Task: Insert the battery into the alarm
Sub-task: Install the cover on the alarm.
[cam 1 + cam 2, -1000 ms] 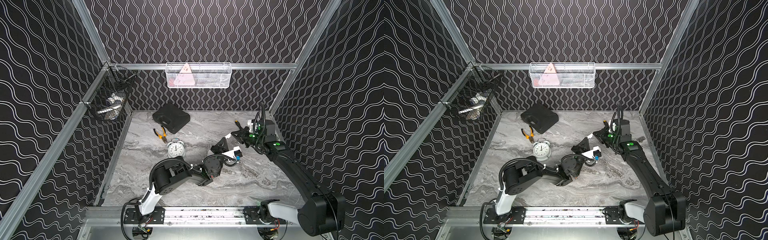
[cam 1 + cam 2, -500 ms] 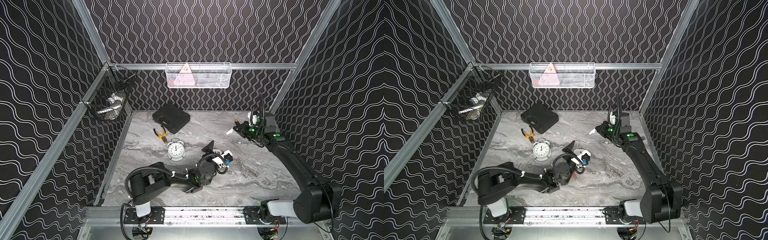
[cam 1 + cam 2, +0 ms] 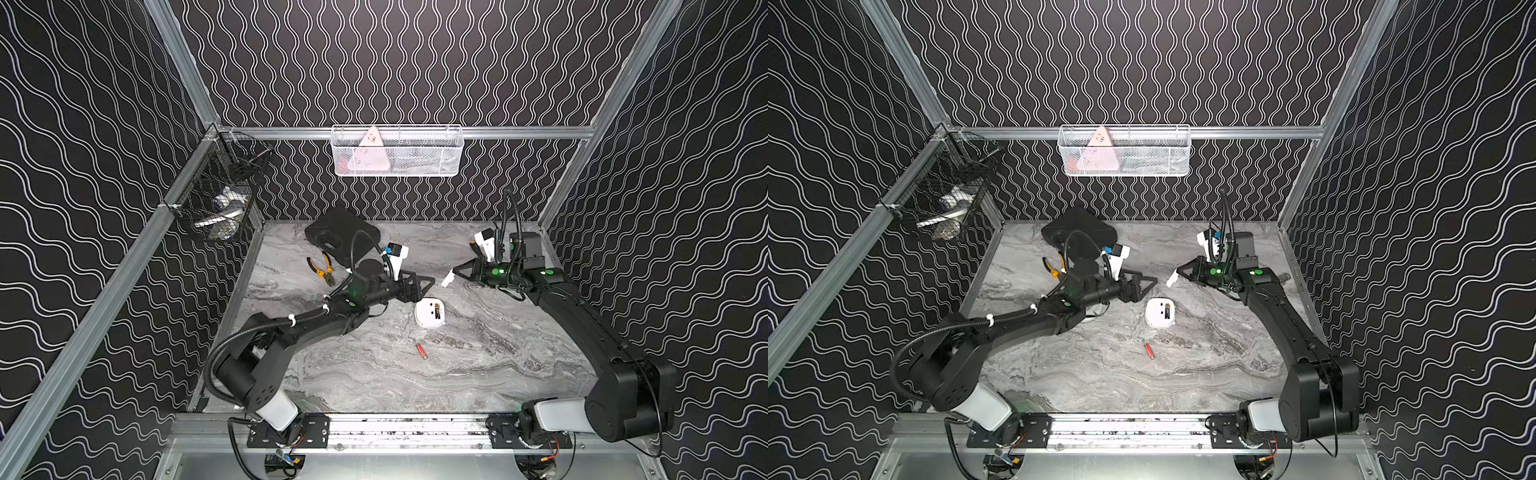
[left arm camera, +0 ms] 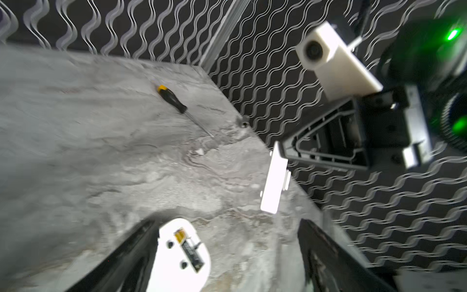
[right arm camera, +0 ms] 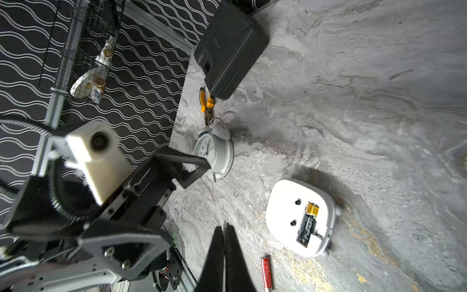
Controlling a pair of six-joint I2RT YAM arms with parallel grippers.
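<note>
Top views, both alike: the alarm point(image 3: 430, 312) lies back-up in the middle of the table point(image 3: 478, 374), with a battery point(image 3: 436, 309) in its open slot. The left gripper point(image 3: 424, 289) hangs just behind it, spread wide and holding nothing. The right gripper point(image 3: 456, 272), further back and to the right, is pressed together on a white lid point(image 3: 448, 279). A red battery point(image 3: 421, 351) lies loose nearer the front.

Left wrist view: the spread fingers point(image 4: 131, 242) frame the alarm point(image 4: 182, 255); I can't tell whether they touch it. Beyond, the right gripper point(image 4: 279, 148) pinches the lid point(image 4: 274, 184) by one end.

Right wrist view: the fingers point(image 5: 235, 252) are tight together, with the lid barely showing between them. The alarm point(image 5: 302, 217) lies beyond, battery point(image 5: 308, 223) seated.
</note>
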